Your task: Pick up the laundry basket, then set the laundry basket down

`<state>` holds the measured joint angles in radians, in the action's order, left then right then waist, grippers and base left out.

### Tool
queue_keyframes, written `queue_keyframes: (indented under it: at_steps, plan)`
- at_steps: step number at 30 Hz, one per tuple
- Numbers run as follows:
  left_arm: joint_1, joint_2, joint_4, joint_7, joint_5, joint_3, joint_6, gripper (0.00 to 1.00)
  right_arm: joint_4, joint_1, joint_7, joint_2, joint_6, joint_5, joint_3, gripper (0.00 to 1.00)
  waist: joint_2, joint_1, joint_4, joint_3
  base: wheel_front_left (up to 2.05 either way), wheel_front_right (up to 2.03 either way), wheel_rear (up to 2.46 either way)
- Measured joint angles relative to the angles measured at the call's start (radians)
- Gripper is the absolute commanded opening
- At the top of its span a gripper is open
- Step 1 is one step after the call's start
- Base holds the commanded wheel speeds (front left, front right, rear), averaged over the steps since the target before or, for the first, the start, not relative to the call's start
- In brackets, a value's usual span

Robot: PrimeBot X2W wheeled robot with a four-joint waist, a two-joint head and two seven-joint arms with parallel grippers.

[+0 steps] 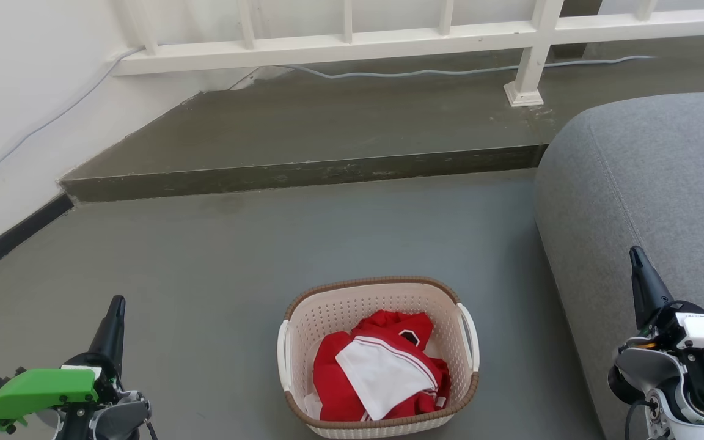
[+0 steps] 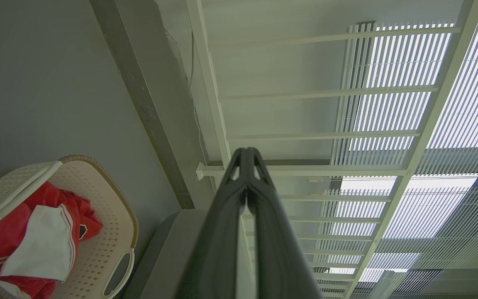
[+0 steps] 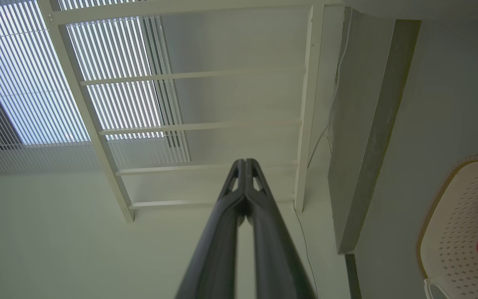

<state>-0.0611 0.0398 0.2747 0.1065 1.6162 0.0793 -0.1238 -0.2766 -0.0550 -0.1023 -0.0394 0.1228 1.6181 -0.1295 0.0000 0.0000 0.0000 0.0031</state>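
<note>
Grey floor (image 1: 205,256) holds laundry basket (image 1: 378,305), handles left and right, between both empty, closed jaws.

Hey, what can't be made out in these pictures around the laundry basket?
Head view: the laundry basket has its floor hidden under the red and white clothes.
Right wrist view: the right edge cuts off most of the basket.
Left wrist view: the left gripper, with its shut fingers, hides part of the grey sofa.
</note>
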Motion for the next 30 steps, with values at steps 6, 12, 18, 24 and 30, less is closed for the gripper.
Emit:
queue_keyframes:
  at_steps: [6,12,18,24,30]
  plan:
    - [0.0,0.0,0.0,0.0,0.0,0.0,0.0,0.0,0.0,0.0,0.0,0.0,0.0,0.0,0.0,0.0,0.0,0.0,0.0,0.0,0.0,0.0,0.0]
    - [0.0,0.0,0.0,0.0,0.0,0.0,0.0,0.0,0.0,0.0,0.0,0.0,0.0,0.0,0.0,0.0,0.0,0.0,0.0,0.0,0.0,0.0,0.0]
    - [0.0,0.0,0.0,0.0,0.0,0.0,0.0,0.0,0.0,0.0,0.0,0.0,0.0,0.0,0.0,0.0,0.0,0.0,0.0,0.0,0.0,0.0,0.0]
    - [0.0,0.0,0.0,0.003,0.0,0.0,0.0,0.0,0.0,0.0,0.0,0.0,0.0,0.0,0.0,0.0,0.0,0.0,0.0,0.0,0.0,0.0,0.0]
    - [0.0,0.0,0.0,0.003,0.0,0.0,0.0,0.0,0.0,0.0,0.0,0.0,0.0,0.0,0.0,0.0,0.0,0.0,0.0,0.0,0.0,0.0,0.0]
